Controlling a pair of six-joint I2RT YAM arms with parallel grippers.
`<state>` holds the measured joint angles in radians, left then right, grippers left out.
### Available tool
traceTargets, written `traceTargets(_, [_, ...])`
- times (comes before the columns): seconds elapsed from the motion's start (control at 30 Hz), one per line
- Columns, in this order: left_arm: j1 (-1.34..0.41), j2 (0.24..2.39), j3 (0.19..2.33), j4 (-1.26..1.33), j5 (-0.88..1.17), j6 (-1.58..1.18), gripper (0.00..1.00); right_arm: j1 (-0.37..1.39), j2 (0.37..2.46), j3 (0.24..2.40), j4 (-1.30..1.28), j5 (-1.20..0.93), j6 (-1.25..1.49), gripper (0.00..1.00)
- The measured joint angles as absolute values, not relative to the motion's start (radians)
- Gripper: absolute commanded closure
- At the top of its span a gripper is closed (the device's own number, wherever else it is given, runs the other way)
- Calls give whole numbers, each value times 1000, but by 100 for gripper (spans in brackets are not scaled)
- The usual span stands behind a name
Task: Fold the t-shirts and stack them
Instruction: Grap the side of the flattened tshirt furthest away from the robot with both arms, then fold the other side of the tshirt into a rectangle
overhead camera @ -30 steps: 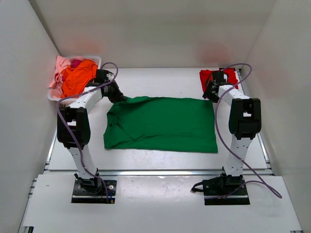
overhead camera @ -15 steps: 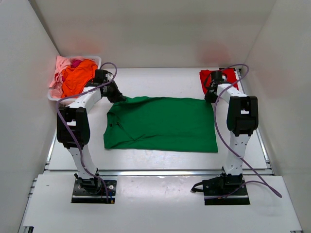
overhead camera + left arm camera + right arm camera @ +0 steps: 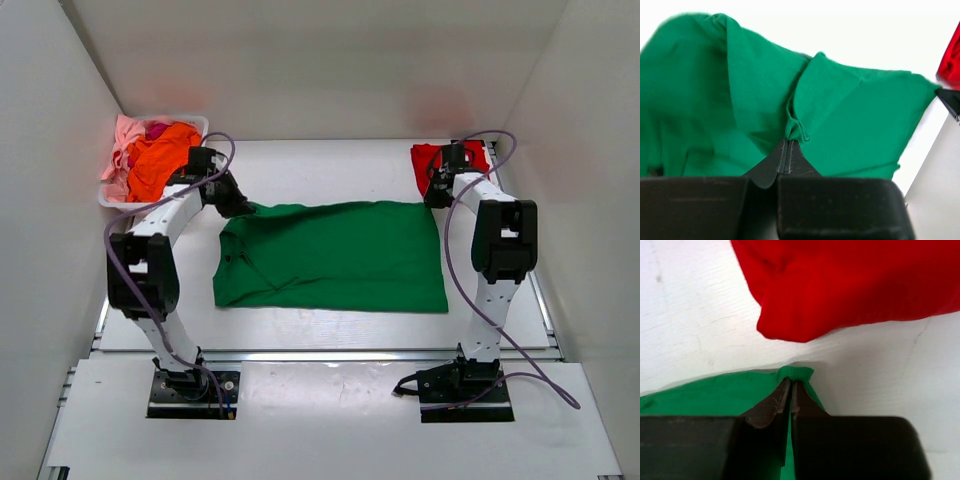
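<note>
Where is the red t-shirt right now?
In the top view, the red t-shirt lies at the far right of the table, just beyond the right gripper, which pinches a corner of the green t-shirt.

Your left arm (image 3: pixel 150 235) has swung its elbow out toward the left edge of the worktop (image 3: pixel 330 170). Its fingers (image 3: pixel 771 165), pinched on the green shirt (image 3: pixel 340 255), have dragged that far-left corner of cloth a little leftward, so the far hem now runs longer and straighter.
</note>
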<state>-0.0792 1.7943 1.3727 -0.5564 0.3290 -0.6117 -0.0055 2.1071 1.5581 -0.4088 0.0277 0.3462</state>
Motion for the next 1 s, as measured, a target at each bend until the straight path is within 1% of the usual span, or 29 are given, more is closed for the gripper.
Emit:
traceTargets(0.27, [-76,1517,1116,-595,337,-645,100,-62,1931,1369,-344,-89,296,100])
traceTargets(0.43, [-73,1452,1004,-609,339,-656,100,-59,1814,1229,-326,-123,289,100])
traceTargets(0.63, [-49,1408,939,-622,338,-656,100,-28,1655,1072,-331,-145,286,100])
traceTargets(1.0, [-18,1301,929,-650,336,-655,100,-10,1385,863,-338,-150,261,100])
